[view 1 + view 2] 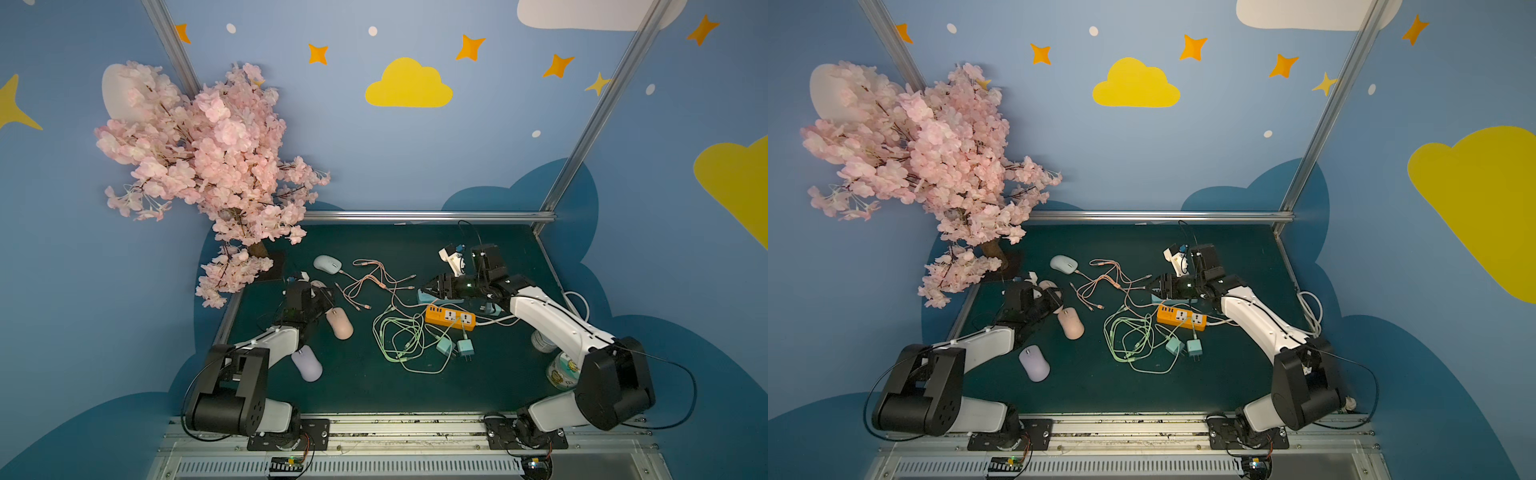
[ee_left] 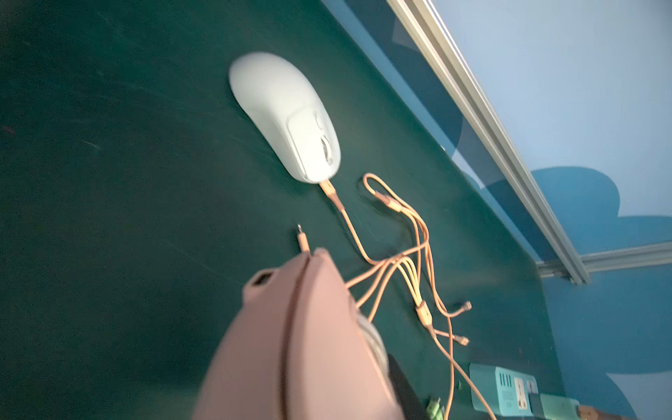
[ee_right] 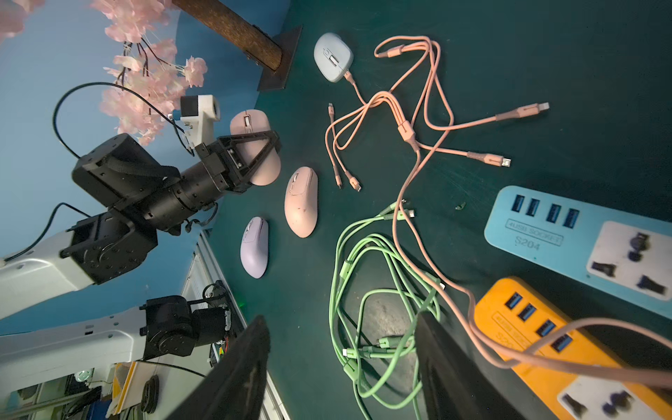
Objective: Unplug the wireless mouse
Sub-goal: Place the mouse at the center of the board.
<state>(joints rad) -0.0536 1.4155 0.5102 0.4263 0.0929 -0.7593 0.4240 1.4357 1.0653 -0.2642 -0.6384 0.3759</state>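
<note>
The pink mouse (image 2: 302, 345) fills the left wrist view. My left hand (image 3: 271, 149) is pinching it by its two sides, at the left of the counter (image 1: 374, 386). I count four mice: this one, a second pink mouse (image 1: 340, 324), a lilac mouse (image 1: 306, 363) and a pale blue mouse (image 2: 283, 116), which has the pink cable (image 2: 349, 225) plugged in. There are two power strips, an orange strip (image 1: 451, 316) and a blue strip (image 3: 582, 232). The long axis of the pink mouse lies across my fingers, and its empty port points toward the pale blue mouse. My right hand (image 3: 342, 320) is spread and holds nothing.

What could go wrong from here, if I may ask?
The pink cable lies close by the open right gripper and across the orange power strip; pulling back could snag it and drag the plugged-in pale blue mouse. The pink mouse in the left gripper could slip while carried.
</note>
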